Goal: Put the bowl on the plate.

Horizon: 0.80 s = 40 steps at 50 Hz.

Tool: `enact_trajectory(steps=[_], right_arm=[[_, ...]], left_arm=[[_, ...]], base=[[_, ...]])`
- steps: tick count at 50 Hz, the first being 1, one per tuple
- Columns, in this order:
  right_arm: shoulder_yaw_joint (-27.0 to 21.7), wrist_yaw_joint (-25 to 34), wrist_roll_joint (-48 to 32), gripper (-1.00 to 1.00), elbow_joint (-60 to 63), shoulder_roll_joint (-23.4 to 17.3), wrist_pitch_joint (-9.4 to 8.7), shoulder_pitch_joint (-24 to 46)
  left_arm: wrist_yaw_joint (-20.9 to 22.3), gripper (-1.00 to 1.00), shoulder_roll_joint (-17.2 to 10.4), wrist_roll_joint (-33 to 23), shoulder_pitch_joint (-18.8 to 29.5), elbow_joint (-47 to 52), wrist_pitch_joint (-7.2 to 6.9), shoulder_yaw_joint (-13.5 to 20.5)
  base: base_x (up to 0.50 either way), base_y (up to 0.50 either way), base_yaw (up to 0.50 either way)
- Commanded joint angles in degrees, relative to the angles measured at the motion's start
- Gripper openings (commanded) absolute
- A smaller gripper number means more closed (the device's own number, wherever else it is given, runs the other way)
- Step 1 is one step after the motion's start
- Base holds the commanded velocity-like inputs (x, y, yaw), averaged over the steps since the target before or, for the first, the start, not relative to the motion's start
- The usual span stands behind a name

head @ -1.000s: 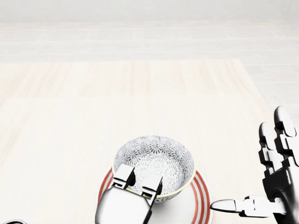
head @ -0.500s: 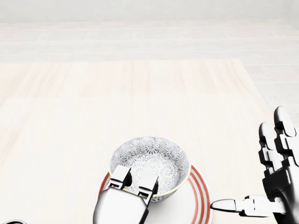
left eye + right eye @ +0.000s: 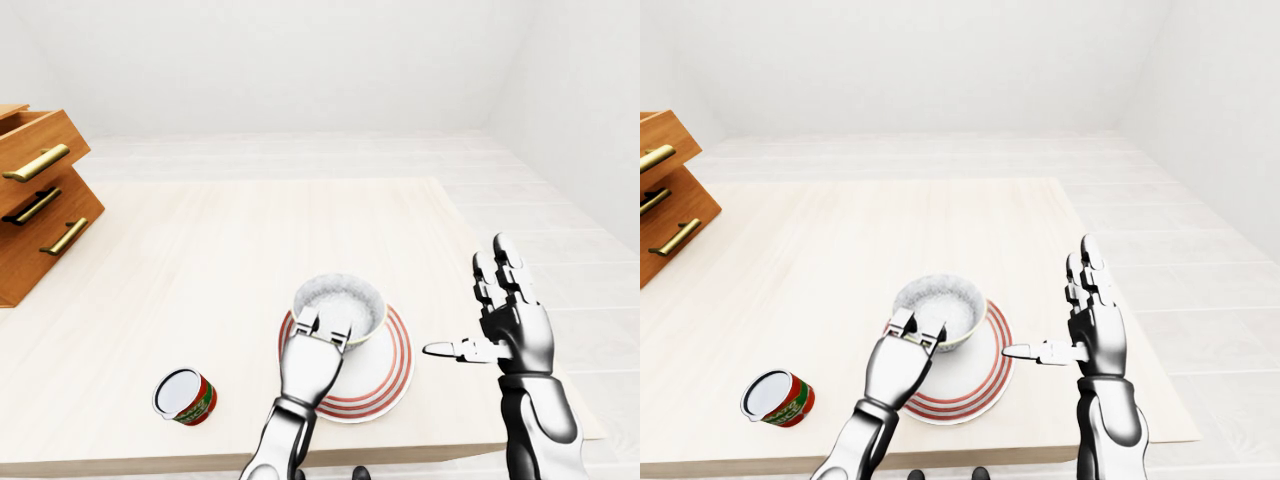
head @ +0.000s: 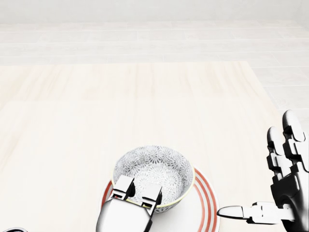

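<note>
A grey-and-white patterned bowl (image 4: 154, 169) stands upright over the left part of a white plate with red rings (image 4: 206, 197), near the bottom of the head view. My left hand (image 4: 138, 189) comes up from the bottom edge. Two of its fingers (image 4: 124, 185) are hooked over the bowl's near rim and reach inside; the thumb is hidden under the bowl. My right hand (image 4: 277, 186) is held open to the right of the plate, fingers up and thumb pointing left, touching nothing.
A small red can with a white top (image 3: 185, 396) lies on the pale wooden table (image 3: 220, 250), left of the plate. A wooden drawer unit with brass handles (image 3: 35, 200) stands at the table's left edge. The table's right edge runs just beyond my right hand.
My left hand and the bowl have shifted slightly down and left in the head view, so the bowl sits lower over the plate. The right hand has not moved.
</note>
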State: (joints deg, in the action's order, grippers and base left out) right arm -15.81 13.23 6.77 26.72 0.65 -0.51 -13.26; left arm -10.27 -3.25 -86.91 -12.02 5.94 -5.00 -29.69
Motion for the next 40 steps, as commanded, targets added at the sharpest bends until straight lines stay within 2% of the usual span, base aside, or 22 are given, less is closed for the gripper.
enact_trajectory(steps=[1, 12, 32, 40], right_arm=[[0.11, -0.09, -0.05, 1.00, -0.03, -0.02, 0.05, -0.02], [0.04, -0.14, 0.06, 1.00, 0.07, -0.08, -0.05, -0.01], [-0.38, 0.10, 0.20, 1.00, 1.67, 0.06, -0.88, -0.39], [-0.32, 0.15, 0.08, 1.00, 0.93, 0.23, -0.35, -0.26]], left_arm=[[-2.19, -1.00, -0.30, -0.01, -1.03, 0.68, 0.00, -0.61], [-3.25, -1.00, -0.44, 0.23, -0.73, -0.82, 0.00, -0.65], [-3.95, -1.00, -2.47, -0.36, -4.21, 2.00, 0.00, -4.03], [-4.77, -1.00, -2.37, 0.33, -3.35, 0.02, 0.00, -3.86]], base=[[0.00, 0.00, 0.00], [0.00, 0.00, 0.00], [0.00, 0.00, 0.00], [0.00, 0.00, 0.00]])
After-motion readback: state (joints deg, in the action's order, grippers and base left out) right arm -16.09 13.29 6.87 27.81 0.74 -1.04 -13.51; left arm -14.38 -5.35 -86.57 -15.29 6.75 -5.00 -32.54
